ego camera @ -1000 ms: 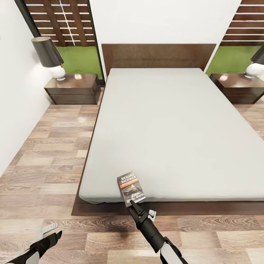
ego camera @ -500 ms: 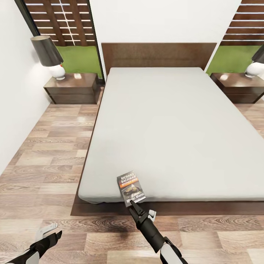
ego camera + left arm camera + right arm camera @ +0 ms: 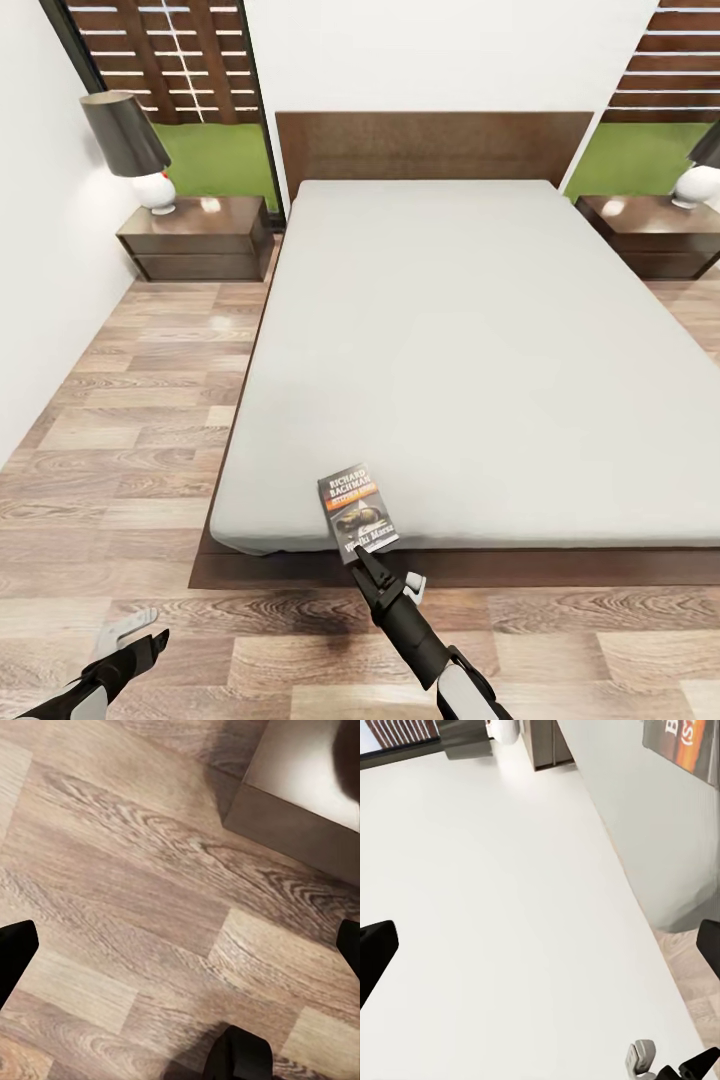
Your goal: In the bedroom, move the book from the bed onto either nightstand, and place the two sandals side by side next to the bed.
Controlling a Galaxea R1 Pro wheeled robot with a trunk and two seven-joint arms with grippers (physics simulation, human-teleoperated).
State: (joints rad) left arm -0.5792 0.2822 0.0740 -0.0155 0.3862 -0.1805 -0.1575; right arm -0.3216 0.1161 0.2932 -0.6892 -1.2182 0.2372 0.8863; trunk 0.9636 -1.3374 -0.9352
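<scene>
Camera view eased forward a touch; book and both arms sit as before, relative to each other.
Book lies flat at the foot edge of the bed, overhanging slightly. Right gripper hovers just short of it, fingers spread, nothing held: book pickup in hand; next, close in and pinch the overhang. Left gripper open, idle over floor. Nightstand waits well apart.

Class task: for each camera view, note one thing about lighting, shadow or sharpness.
Head view: even light, sharp; bright glare spots on both nightstand tops beneath the lamps. Left wrist view: a soft shadow on the floor beside a pale block. Right wrist view: the book cover looks blurred.
</scene>
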